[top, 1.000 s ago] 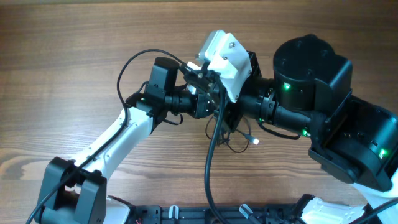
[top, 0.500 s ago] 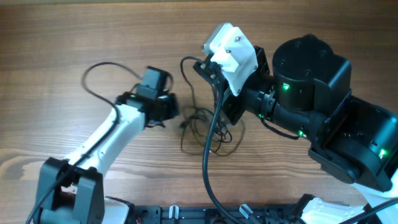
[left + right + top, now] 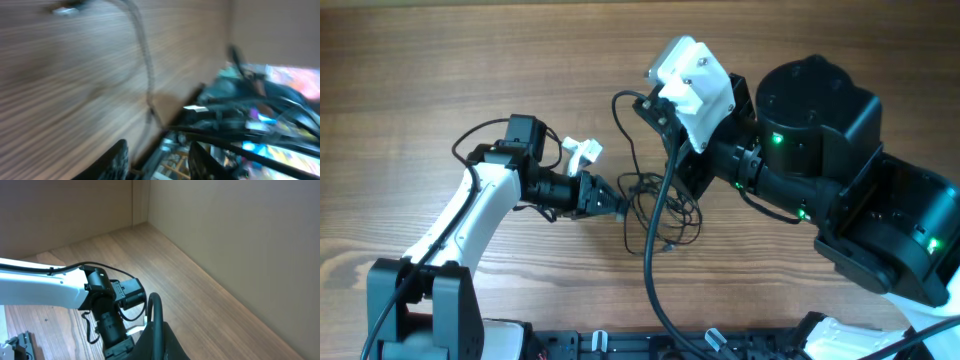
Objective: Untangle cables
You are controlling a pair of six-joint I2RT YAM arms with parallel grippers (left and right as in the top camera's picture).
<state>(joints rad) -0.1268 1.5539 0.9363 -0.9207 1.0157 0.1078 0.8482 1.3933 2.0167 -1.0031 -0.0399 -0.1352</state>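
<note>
Mid-table, left gripper (image 3: pixel 613 204) gapes beside the cables (image 3: pixel 662 215), right gripper shut, open tabletop (image 3: pixel 440 60) beyond.

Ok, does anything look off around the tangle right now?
Yes: the right arm's thick black cable hangs straight across the tangle of thin cables, so it may snag. Left wrist view is blurred.

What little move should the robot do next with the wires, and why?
Probably nudge the left end effector toward the cables and close on an outer loop. Its tip points at the tangle's left edge, and its wrist view, though blurred, shows the fingers apart with a thin wire ahead.
</note>
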